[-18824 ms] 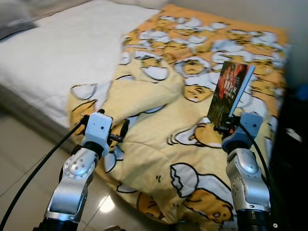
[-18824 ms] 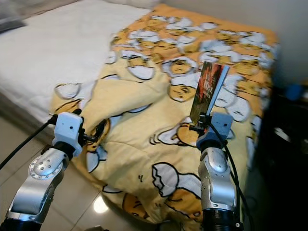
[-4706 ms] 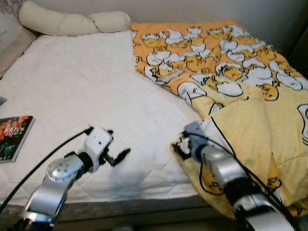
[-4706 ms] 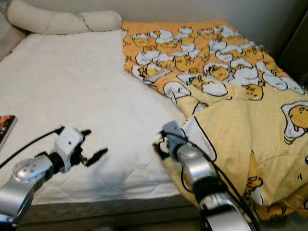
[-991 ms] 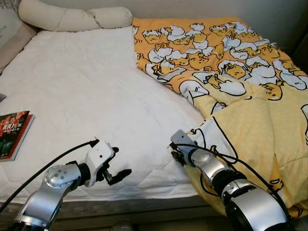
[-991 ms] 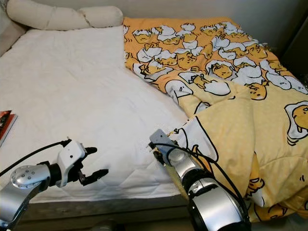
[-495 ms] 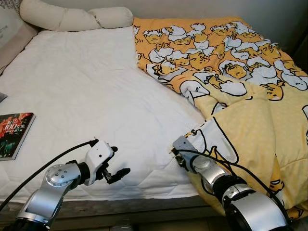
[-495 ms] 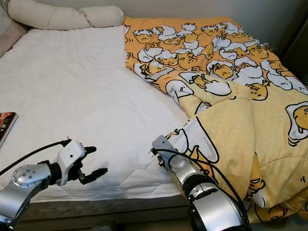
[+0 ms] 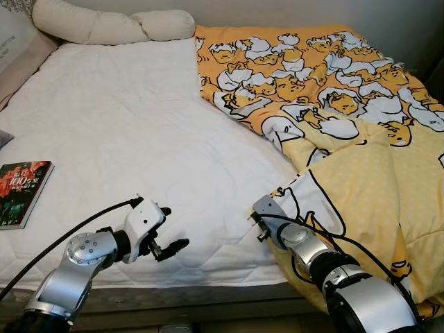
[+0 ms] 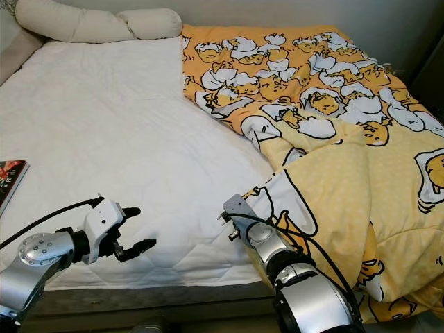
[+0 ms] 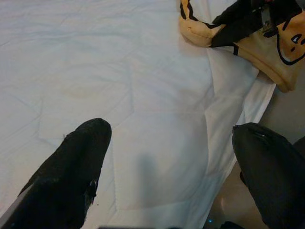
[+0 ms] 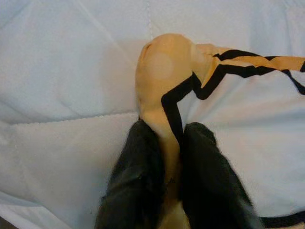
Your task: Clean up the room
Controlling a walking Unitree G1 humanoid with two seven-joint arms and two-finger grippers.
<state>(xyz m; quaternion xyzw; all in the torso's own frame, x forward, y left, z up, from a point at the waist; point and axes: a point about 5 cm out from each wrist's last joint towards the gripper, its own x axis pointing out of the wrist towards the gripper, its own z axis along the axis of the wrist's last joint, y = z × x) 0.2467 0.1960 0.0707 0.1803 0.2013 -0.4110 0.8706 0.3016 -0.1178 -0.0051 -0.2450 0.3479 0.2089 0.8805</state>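
Yellow blanket [image 12: 164,81] corner is pinched in the right hand [image 12: 167,176] (near the bed [image 9: 125,139] edge); left hand [image 9: 166,244] hovers spread wide.

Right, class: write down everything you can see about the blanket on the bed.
The blanket is soft yellow-orange fabric printed with white egg cartoons outlined in black. It lies crumpled over the robot's right side of the bed, its lower part folded back to show a paler dotted yellow side, and it hangs over the near edge. The right gripper pinches its corner; the mattress beside it is bare white quilting.
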